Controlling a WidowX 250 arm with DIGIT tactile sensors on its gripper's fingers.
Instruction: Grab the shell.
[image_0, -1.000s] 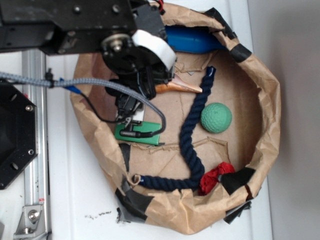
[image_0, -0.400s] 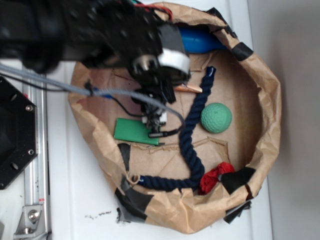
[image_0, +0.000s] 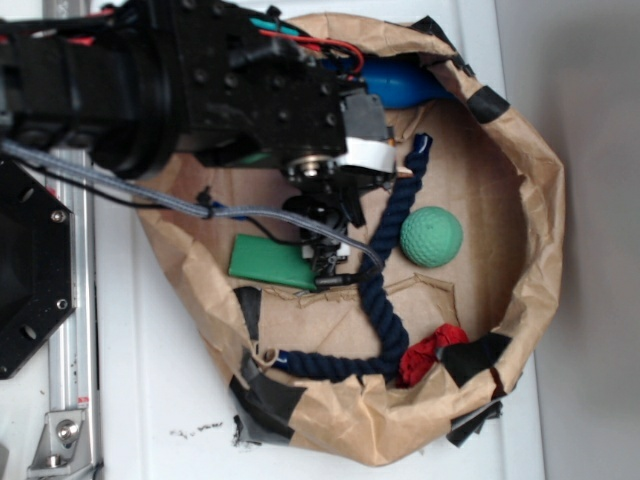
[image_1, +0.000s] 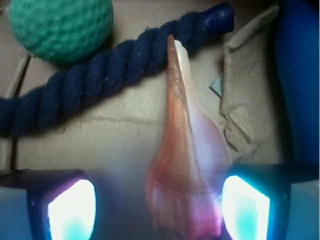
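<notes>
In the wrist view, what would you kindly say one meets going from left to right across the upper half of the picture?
green ball → navy rope → shell → torn cardboard flap → blue object

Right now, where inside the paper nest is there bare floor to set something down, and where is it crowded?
Bare cardboard lies right of the navy rope, around and below the green ball, out to the paper wall. A smaller patch sits between the green block and the rope's lower run. The upper left is crowded: gripper straddling the shell, blue object behind.
</notes>
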